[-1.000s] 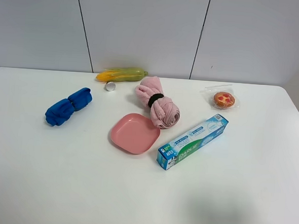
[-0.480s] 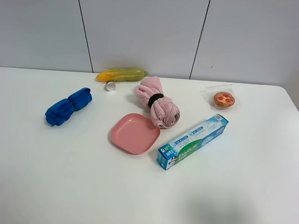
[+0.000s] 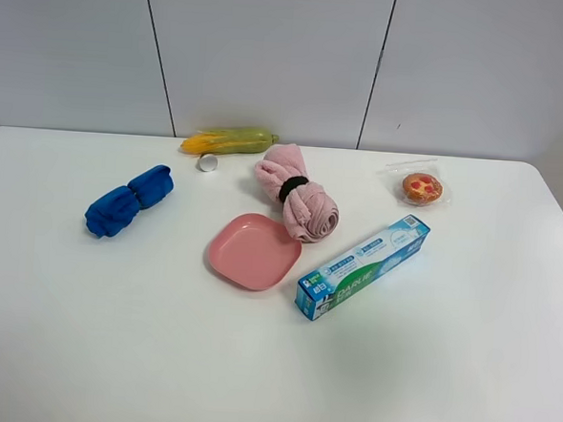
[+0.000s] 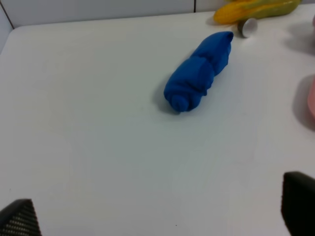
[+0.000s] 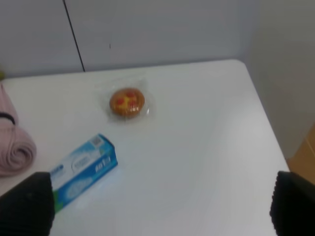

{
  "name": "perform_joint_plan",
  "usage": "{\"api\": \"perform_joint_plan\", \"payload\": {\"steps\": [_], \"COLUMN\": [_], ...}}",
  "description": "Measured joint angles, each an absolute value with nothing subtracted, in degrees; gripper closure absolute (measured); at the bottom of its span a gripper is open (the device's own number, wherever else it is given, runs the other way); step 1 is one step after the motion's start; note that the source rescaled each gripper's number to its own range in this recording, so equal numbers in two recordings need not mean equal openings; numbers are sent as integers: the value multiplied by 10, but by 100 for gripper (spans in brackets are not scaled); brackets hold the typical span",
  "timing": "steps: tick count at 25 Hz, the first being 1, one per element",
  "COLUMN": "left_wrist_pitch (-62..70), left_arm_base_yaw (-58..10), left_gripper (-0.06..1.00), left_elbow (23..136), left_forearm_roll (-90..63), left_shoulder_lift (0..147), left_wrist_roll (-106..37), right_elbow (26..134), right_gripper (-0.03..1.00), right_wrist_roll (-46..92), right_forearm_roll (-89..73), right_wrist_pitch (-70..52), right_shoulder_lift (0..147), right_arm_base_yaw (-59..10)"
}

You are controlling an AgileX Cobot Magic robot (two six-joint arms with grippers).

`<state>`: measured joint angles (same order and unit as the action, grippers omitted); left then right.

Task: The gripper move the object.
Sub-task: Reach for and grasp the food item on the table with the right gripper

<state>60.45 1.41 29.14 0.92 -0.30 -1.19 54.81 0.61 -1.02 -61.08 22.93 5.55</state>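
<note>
Just beyond the toothpaste box (image 3: 362,267), on its wall side, lay the bagged tart (image 3: 421,188), untouched; left gripper (image 4: 157,216) and right gripper (image 5: 157,209) each hung with fingers spread apart.

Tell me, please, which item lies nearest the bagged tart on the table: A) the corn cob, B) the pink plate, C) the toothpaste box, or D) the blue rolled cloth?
C: in the exterior high view one end of the toothpaste box lies just in front of the tart, while the other three lie well off to its left.
</note>
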Motion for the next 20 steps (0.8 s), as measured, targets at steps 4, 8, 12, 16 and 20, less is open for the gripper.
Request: {"api": "perform_joint_plan", "payload": {"steps": [4,8,12,16,20], "left_wrist_pitch": [604,604,604,604,604], "left_arm_base_yaw": [14,14,14,14,14], "left_gripper": [-6,-6,-6,-6,-6], "left_elbow": [291,291,291,291,291], "left_forearm_roll": [9,9,9,9,9], "left_shoulder_lift": [-3,-3,-3,-3,-3], "left_wrist_roll": [-12,-12,-12,-12,-12], "right_elbow": [665,766,838,877,881], "right_gripper": [21,21,21,21,21], "right_wrist_roll": [6,6,6,6,5], "right_forearm_roll": [-10,-10,-12,-12,-12], "right_wrist_pitch": [-611,-610,-610,-608,-596], "right_shoulder_lift": [360,494,611,706,775], "right_arm_base_yaw": [56,56,56,56,56]}}
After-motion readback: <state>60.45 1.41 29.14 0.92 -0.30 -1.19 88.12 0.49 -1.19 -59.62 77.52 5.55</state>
